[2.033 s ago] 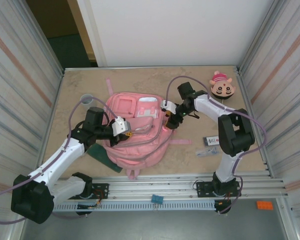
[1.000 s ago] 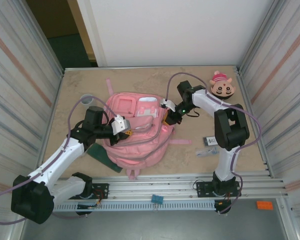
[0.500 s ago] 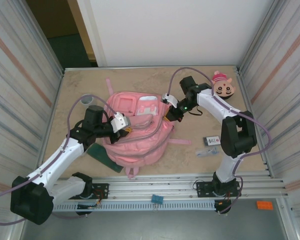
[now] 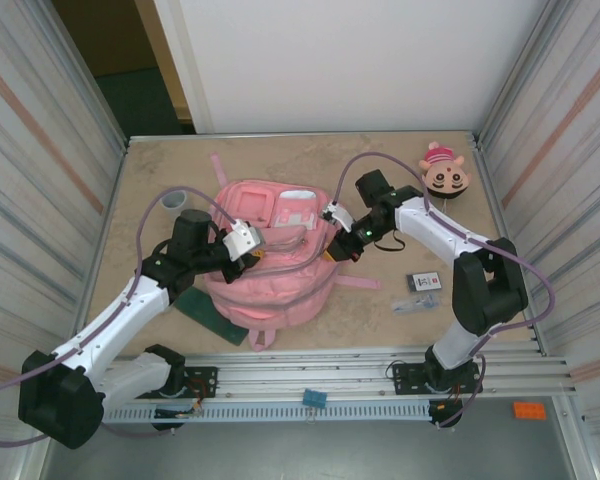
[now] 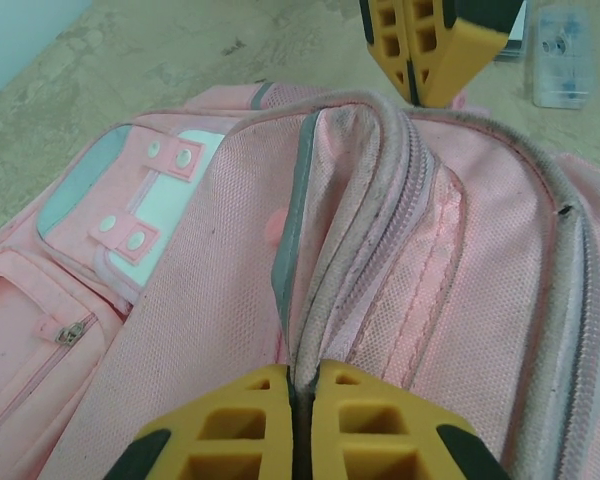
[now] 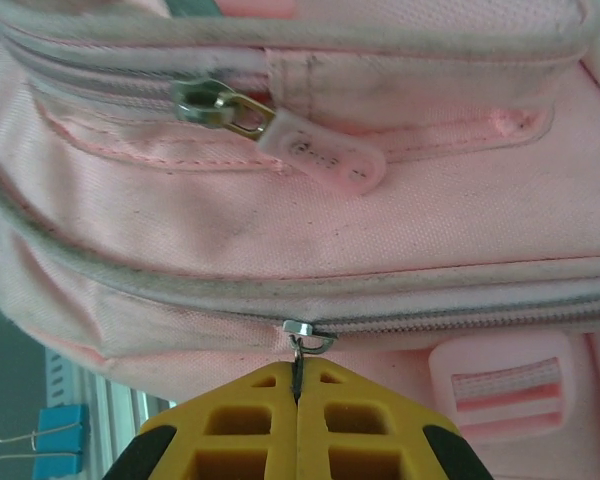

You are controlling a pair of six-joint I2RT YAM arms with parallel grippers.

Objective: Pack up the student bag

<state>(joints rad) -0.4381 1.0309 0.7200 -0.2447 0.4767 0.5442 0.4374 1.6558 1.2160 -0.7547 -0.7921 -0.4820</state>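
Note:
The student bag (image 4: pixel 275 275), a large pink backpack, lies front-up in the middle of the table. My left gripper (image 4: pixel 248 262) is shut on a raised fold of its zipper edge (image 5: pixel 325 330), the yellow fingertips (image 5: pixel 255 400) pinching the grey-trimmed seam. My right gripper (image 4: pixel 334 247) sits at the bag's right side, shut on the small metal pull of the main zipper slider (image 6: pixel 306 331). Above that slider, a second zipper carries a translucent pink tab (image 6: pixel 320 152). In the left wrist view the right gripper's yellow fingers (image 5: pixel 420 45) show at the far end of the fold.
A round pink-and-tan plush (image 4: pixel 444 172) lies back right. A grey cup (image 4: pixel 175 202) sits left of the bag, and a dark green flat item (image 4: pixel 202 308) pokes from under it. A black card (image 4: pixel 423 282) and clear packet (image 4: pixel 412 303) lie right. A blue clip (image 4: pixel 314 398) rests on the front rail.
My right gripper shut on the zipper pull and moved up and slightly nearer along the bag's right side. The bag has bunched up slightly; the left gripper keeps its hold.

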